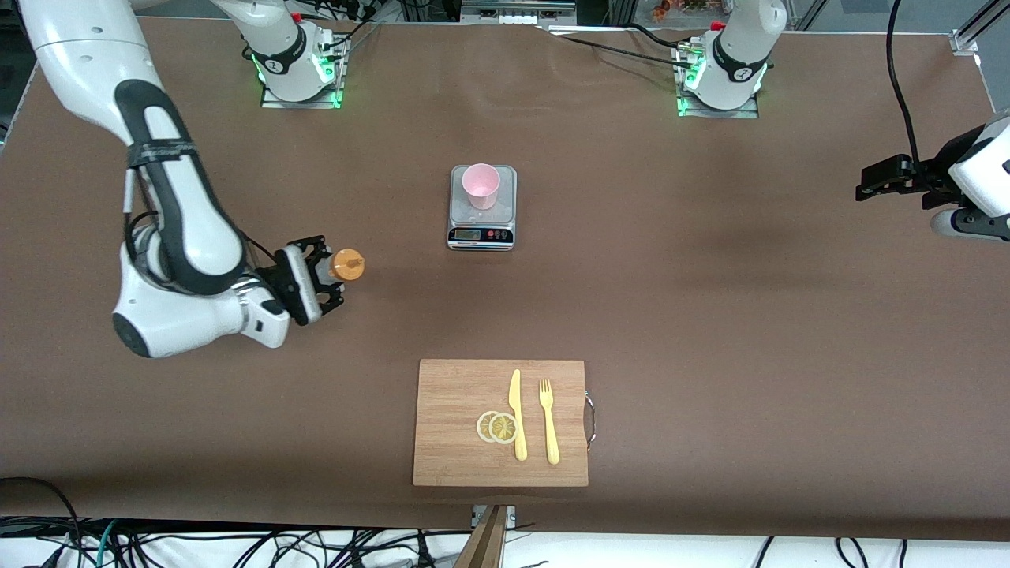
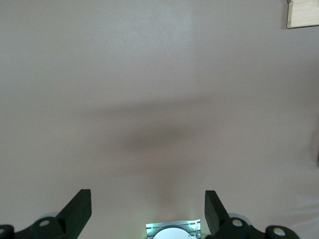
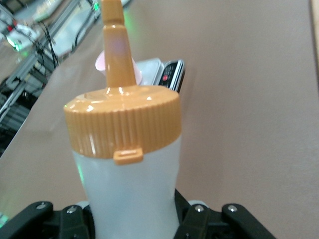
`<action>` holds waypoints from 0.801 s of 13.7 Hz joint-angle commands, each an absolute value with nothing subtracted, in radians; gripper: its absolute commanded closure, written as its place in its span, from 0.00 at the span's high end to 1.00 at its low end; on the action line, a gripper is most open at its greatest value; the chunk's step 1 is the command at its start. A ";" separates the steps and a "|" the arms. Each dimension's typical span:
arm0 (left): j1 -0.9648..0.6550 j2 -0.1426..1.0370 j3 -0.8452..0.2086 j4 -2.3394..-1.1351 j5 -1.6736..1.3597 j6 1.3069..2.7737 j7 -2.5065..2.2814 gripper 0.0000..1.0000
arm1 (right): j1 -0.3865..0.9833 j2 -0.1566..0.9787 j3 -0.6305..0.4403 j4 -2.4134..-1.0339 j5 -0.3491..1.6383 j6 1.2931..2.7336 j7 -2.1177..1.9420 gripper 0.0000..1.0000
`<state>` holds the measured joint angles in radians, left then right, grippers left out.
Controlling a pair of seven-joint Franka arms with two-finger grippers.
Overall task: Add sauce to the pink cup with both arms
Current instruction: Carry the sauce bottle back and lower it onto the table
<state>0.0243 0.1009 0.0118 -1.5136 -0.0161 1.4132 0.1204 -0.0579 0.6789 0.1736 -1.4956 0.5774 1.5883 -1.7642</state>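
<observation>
Two arms are sharing this job, and only one is busy. Toward the right arm's end of the table, the right gripper is clamping the sauce bottle, orange cap up, over bare brown table and well apart from the scale. At mid-table the pink cup is standing upright on the grey kitchen scale, apparently empty. Nearer the front camera, a wooden cutting board is carrying lemon slices, a yellow knife and a yellow fork. At the left arm's end, the left gripper is waiting over bare table, fingers spread wide and holding nothing. Judging by this, the carry step is in hand; next, the bottle likely needs lowering to the table at the right arm's end and letting go.
</observation>
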 commanded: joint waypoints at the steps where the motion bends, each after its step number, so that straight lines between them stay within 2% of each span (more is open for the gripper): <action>1: 0.029 0.110 0.009 -1.494 -0.003 1.404 0.140 1.00 | -0.118 0.666 0.128 -1.583 0.727 1.534 -1.955 0.00; 5: 0.028 0.110 0.009 -1.494 -0.003 1.405 0.140 1.00 | -0.170 0.712 0.019 -1.687 0.893 1.435 -2.266 0.00; 11: 0.028 0.110 0.009 -1.493 -0.003 1.404 0.140 1.00 | -0.229 0.788 -0.077 -1.726 0.897 1.338 -2.517 0.00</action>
